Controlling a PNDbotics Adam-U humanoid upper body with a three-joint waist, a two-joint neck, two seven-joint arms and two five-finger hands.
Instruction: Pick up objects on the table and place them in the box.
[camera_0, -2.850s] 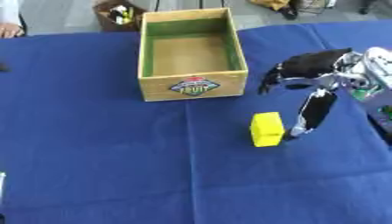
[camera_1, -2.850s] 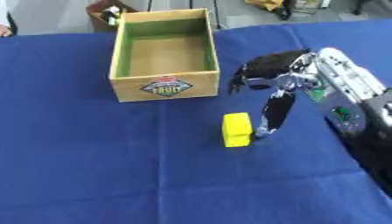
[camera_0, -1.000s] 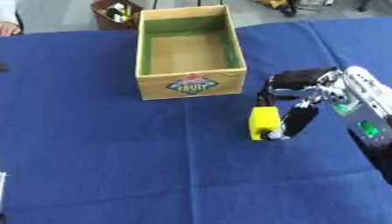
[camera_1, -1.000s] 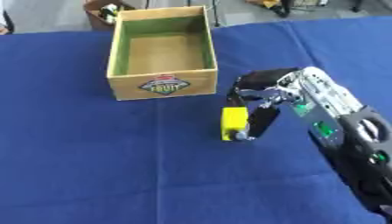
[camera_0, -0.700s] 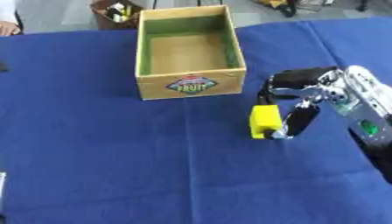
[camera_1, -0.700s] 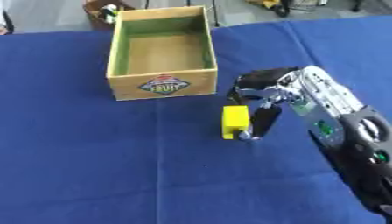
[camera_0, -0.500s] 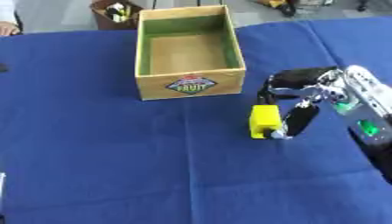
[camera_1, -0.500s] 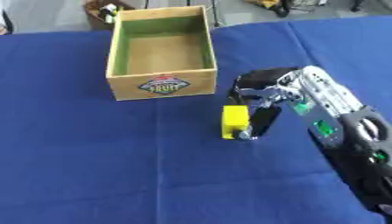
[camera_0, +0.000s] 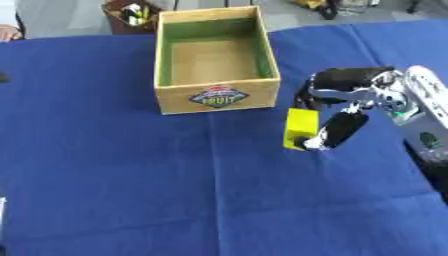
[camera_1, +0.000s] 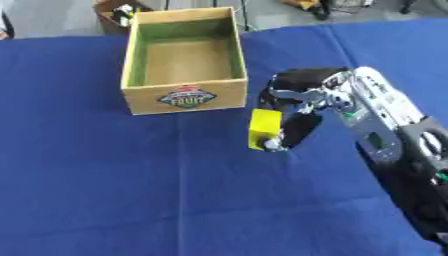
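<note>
A yellow block is held slightly tilted just above the blue cloth just right of the box's front corner. My right hand comes in from the right and is curled round it, fingers over its top edge and the thumb against its lower right side. The wooden box, green inside with a fruit label on its front, stands open at the upper middle with nothing visible inside. My left hand does not show in either view.
A brown container with small items stands beyond the box at the table's far edge. A person's hand rests at the far left edge. The blue cloth stretches to the left and front.
My right hand has closed in on the yellow block, and the block has shifted a little up the view toward the box and tilted.
</note>
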